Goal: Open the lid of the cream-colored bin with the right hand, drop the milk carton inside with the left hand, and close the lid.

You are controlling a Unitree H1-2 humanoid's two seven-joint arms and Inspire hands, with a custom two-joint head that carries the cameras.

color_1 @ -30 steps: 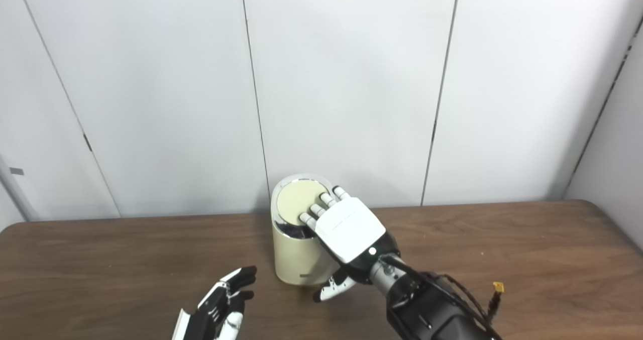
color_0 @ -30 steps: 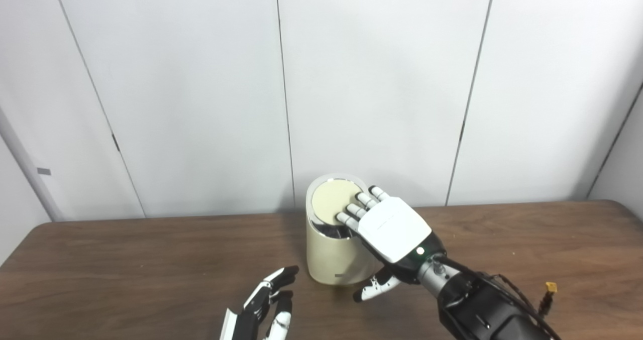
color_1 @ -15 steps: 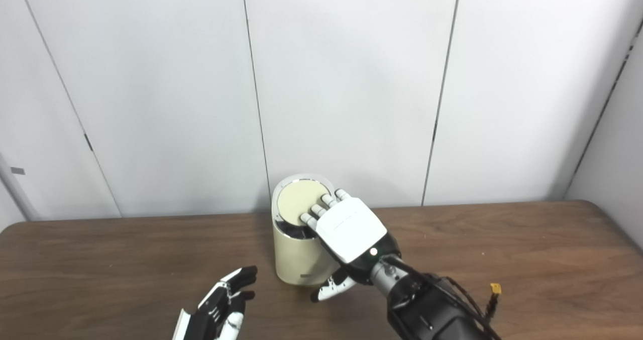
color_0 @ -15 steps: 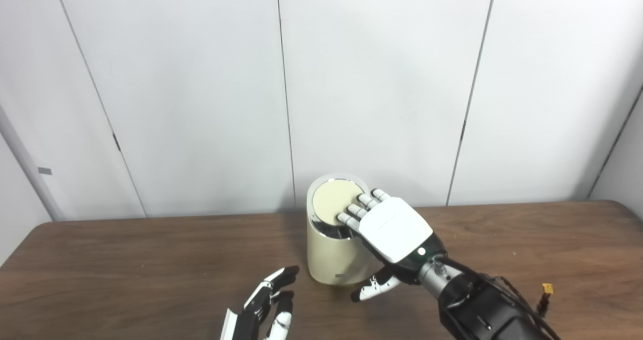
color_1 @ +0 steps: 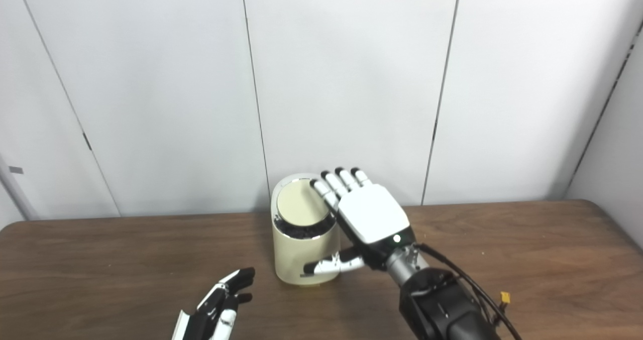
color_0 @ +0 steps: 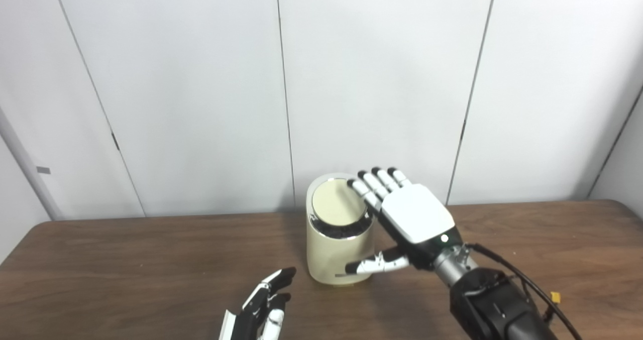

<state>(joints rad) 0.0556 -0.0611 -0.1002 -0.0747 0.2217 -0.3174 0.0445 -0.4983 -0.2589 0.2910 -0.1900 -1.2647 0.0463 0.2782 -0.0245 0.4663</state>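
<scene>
1. left eye view: the cream-colored bin (color_0: 337, 252) stands upright near the far edge of the wooden table (color_0: 100, 259), close to the wall, where both arms can reach it. its lid (color_0: 334, 203) lies tilted in the rim, with a dark gap showing at the near side, so i judge it not fully seated. the right hand (color_0: 409, 219) is raised beside the bin's right side, its fingers (color_0: 374, 183) spread and straight with the tips by the far right of the lid, and its thumb (color_0: 371, 266) reaches across the bin's front wall; it holds nothing. that flat pose suits pressing on the lid.

2. right eye view: the left hand (color_1: 216, 307) hangs low at the bottom edge, near the bin's left, fingers loosely apart and empty, probably waiting out of the way. no milk carton shows on the table in either view; i judge it is inside the bin, though the lid hides that. a small yellow connector (color_1: 505, 297) dangles from the right arm's cable.
</scene>
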